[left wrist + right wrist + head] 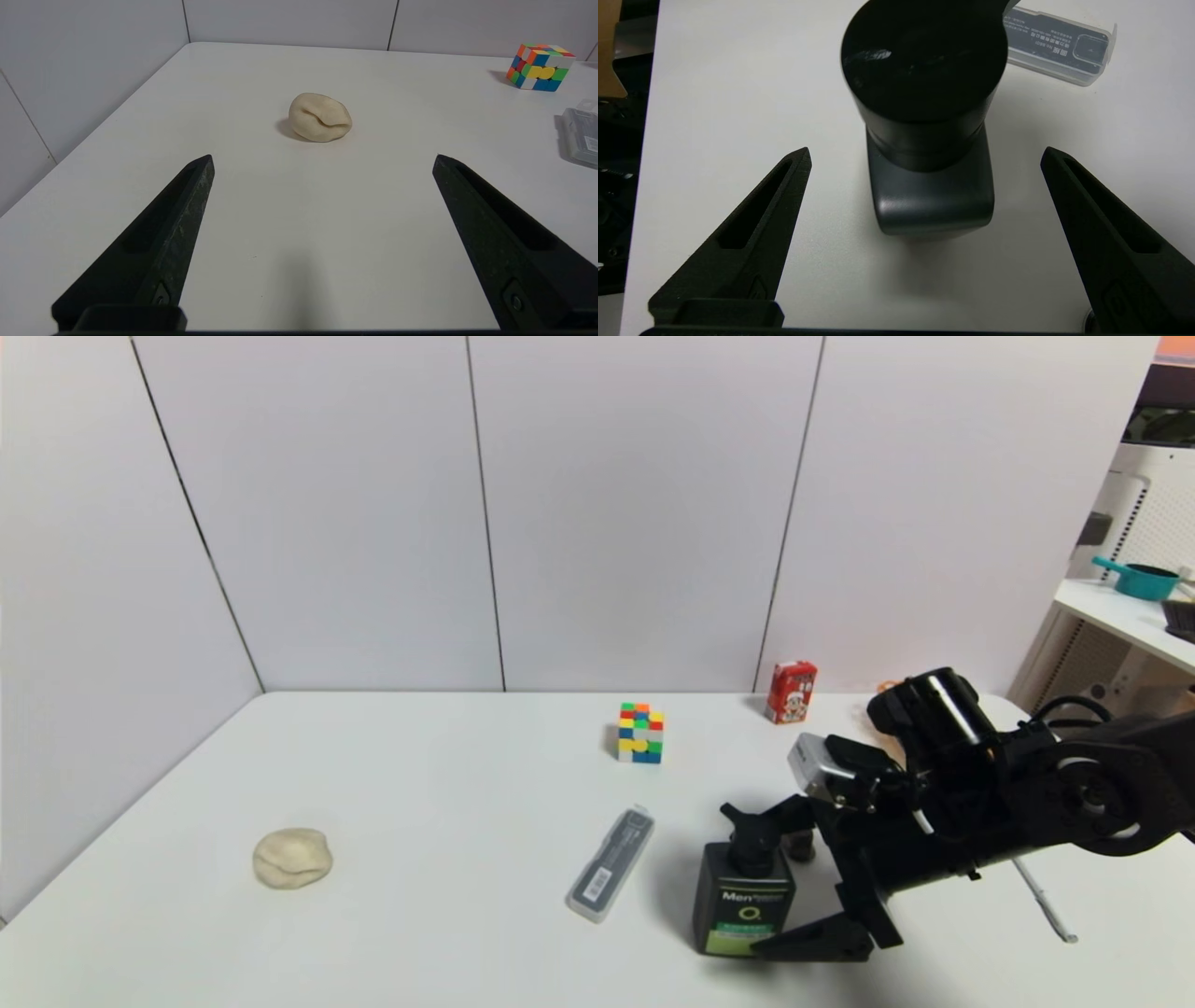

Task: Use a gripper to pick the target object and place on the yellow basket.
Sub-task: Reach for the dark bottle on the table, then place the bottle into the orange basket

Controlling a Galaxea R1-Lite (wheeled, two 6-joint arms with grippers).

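Fingers [812, 938] of the right gripper [927, 149] stand wide apart on either side of the black pump bottle [744, 910], with a gap at each side in the wrist view; nothing is gripped. The bottle stands upright on the white table [420, 821], its "Men" label facing the head camera.

Clock directions run from the bottle in the head view. The arm [1008, 793] reaches in from 2 to 3 o'clock. Close by at 1 o'clock, a small dark piece [800, 846] is partly hidden. The flat grey pen case [611, 863] lies near at 10, the puzzle cube [640, 734] at 11, the red carton [792, 693] just past 12. An orange object [889, 686] at 1 is mostly covered by the gripper. Far off at 9 rests a pale lump [292, 859]; the left gripper [323, 156], parked over the table, points its wide-open fingers towards it.
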